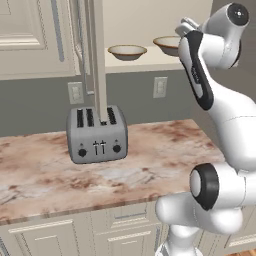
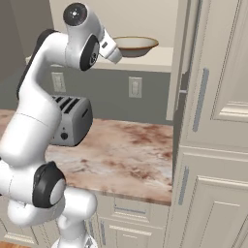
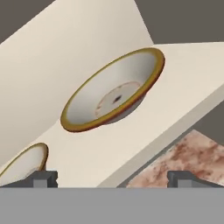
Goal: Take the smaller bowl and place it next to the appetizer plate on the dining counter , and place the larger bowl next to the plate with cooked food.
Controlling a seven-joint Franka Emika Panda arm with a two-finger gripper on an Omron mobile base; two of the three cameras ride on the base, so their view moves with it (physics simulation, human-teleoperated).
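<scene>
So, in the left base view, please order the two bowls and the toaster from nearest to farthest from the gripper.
1. larger bowl, on the shelf, just beside the gripper.
2. smaller bowl, same shelf, further left.
3. toaster, down on the worktop, lower left.

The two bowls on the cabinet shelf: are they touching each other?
Apart. The left base view shows the smaller bowl and the larger bowl side by side with bare shelf between their rims. The hand view shows the same gap.
</scene>
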